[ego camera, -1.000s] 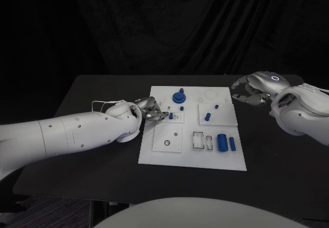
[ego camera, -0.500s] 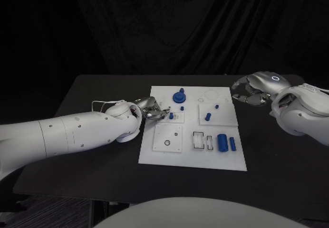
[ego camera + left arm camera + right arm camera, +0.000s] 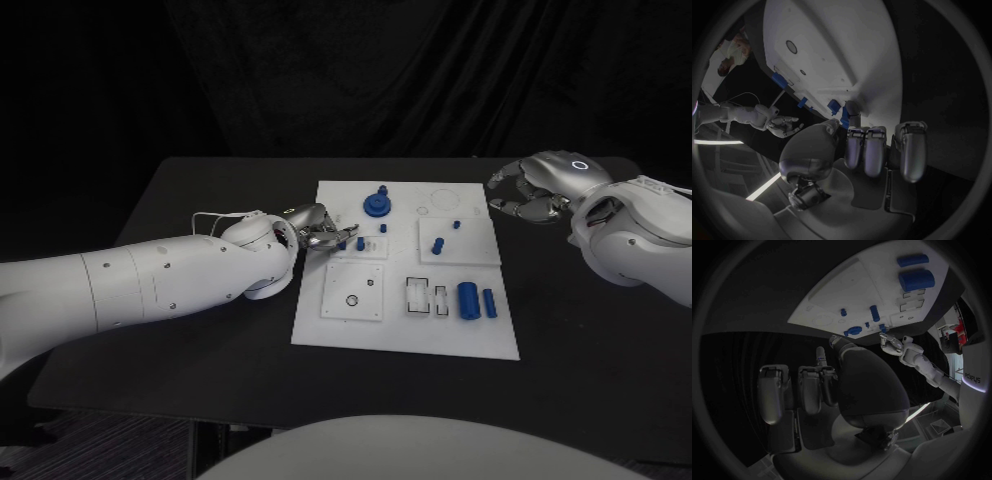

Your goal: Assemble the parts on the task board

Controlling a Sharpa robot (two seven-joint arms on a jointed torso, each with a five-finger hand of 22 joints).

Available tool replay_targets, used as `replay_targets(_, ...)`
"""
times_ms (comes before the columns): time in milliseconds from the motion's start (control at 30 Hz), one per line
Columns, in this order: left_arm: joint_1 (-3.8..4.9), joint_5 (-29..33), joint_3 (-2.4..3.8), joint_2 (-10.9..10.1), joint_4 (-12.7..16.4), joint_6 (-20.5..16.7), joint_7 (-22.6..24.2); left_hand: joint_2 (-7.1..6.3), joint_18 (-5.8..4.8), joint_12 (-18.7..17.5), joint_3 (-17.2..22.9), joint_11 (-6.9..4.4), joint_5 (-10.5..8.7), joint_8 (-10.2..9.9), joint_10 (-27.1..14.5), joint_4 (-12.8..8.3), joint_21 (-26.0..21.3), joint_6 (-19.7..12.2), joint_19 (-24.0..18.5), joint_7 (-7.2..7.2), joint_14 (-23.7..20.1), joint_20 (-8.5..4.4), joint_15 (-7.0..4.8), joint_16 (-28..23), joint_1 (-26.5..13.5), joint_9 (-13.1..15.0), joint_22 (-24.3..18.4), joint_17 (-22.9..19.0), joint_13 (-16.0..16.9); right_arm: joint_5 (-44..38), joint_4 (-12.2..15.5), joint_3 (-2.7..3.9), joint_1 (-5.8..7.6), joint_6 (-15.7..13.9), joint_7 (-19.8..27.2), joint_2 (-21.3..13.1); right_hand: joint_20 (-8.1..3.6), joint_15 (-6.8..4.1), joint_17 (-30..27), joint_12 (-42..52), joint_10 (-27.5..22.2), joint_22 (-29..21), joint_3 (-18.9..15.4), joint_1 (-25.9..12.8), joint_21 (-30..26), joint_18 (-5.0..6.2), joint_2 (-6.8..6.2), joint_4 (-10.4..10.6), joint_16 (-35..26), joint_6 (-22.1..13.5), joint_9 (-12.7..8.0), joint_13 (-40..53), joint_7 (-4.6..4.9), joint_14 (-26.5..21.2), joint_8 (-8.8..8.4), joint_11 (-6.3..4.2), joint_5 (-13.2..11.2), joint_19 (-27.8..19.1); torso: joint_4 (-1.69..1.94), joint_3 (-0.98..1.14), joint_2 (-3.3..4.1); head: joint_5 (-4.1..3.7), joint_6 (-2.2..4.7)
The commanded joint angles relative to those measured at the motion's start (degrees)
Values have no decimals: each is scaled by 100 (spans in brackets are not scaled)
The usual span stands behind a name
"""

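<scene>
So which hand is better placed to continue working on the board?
Left. The left hand is already over the board by a small blue part; the right hand hangs beyond its edge.

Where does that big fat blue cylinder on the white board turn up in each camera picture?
Head view: the large blue cylinder lies near the task board's near right corner.
Left wrist view: I cannot pick it out.
Right wrist view: the cylinder lies at the board's far end.
Shared landmark: the slimmer blue cylinder beside it.
</scene>
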Motion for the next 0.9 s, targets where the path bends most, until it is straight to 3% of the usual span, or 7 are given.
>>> replay_targets(33,-17,4,-4,-6,-2,8,68,11,15,20,-59,-40,8,32,613,-3,-1,-24,380,-27,616,-30,-41,15,-51,41,1324,1508,1496,-17,11,4,-3,26,-120,-9,-51,-35,1509,-37,215,1446,34,-20,-27,3,58,10,17,43,-8,1069,14,594,-12,-40,-9,495,1,2,2,0,0)
replay_targets(900,-17,4,-4,-87,-6,-186,260,121,16,20,-210,-49,16,167,613,-11,-8,-43,377,-41,616,-33,-45,15,-37,222,1323,1508,1496,-17,-10,4,-5,53,-141,4,-50,-34,1509,-41,212,1445,48,-19,-29,4,64,0,17,54,-13,1064,16,594,-17,-39,-7,494,-5,-4,-3,23,0)
